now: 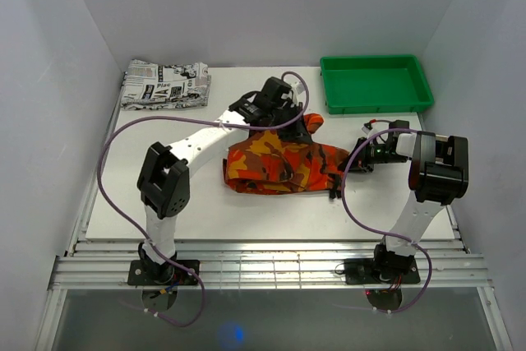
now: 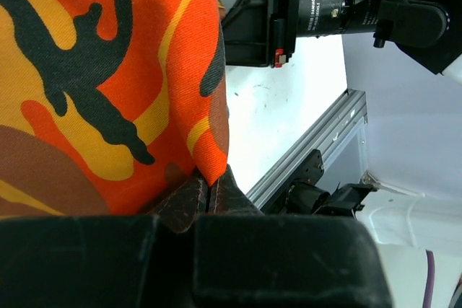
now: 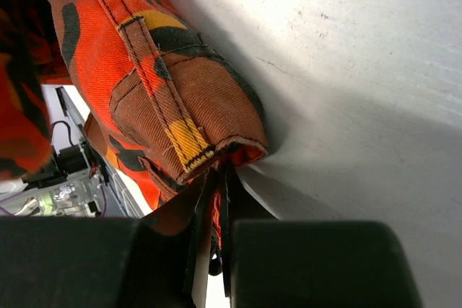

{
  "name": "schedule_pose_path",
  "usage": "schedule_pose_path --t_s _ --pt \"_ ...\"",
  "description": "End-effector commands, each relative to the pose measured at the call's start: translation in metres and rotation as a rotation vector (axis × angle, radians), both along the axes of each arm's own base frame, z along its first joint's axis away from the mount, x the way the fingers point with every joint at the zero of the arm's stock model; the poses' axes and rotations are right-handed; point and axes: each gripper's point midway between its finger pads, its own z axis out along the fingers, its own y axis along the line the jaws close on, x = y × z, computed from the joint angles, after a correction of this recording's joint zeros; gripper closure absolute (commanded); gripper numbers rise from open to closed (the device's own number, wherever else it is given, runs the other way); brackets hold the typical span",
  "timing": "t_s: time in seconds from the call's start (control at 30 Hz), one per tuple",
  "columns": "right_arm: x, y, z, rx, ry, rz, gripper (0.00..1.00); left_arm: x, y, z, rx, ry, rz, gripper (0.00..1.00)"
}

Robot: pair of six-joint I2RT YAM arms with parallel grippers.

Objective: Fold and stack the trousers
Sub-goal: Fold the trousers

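Note:
The trousers [image 1: 275,166], in orange, red, yellow and black camouflage print, lie bunched in a folded heap in the middle of the table. My left gripper [image 1: 311,127] reaches over their far right part and is shut on a corner of the cloth. In the left wrist view the trousers [image 2: 108,84] fill the left side, with a cloth tip pinched in the left gripper [image 2: 209,196]. My right gripper [image 1: 347,163] is at the heap's right end. In the right wrist view it [image 3: 222,196] is shut on the trousers [image 3: 166,84], at a hemmed edge just above the table.
A folded black-and-white newspaper-print garment [image 1: 164,84] lies at the back left. A green tray [image 1: 376,84] stands at the back right. The table's metal front rail [image 1: 263,265] runs along the near edge, with white walls on three sides.

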Motion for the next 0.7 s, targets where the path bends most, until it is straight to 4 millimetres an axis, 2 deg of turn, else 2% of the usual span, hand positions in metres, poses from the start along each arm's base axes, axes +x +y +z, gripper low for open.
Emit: schedule_pose_path --t_s 0.0,0.03,0.07,0.13,0.17,0.37,0.67 --pt "0.001 0.009 0.014 0.035 -0.031 0.005 0.92 -0.002 -0.033 0.024 -0.067 -0.033 0.03 1.0" --pt "0.002 0.011 0.014 0.038 -0.035 0.008 0.92 -0.003 -0.039 0.019 -0.06 -0.028 0.033 1.0" --pt "0.002 0.013 0.015 0.043 -0.035 0.011 0.92 -0.002 -0.045 0.006 -0.035 -0.021 0.047 1.0" --pt "0.003 0.015 0.016 0.05 -0.034 0.012 0.92 -0.001 -0.053 -0.002 -0.032 0.004 0.067 1.0" --pt "0.002 0.017 0.016 0.051 -0.037 0.016 0.92 -0.002 -0.059 -0.014 -0.019 0.026 0.067 1.0" --pt "-0.001 0.022 0.019 0.058 -0.041 0.022 0.92 -0.006 -0.078 -0.022 -0.032 0.06 0.067 1.0" --pt "-0.004 0.026 0.023 0.064 -0.048 0.027 0.92 -0.003 -0.087 -0.029 -0.016 0.045 0.119 1.0"
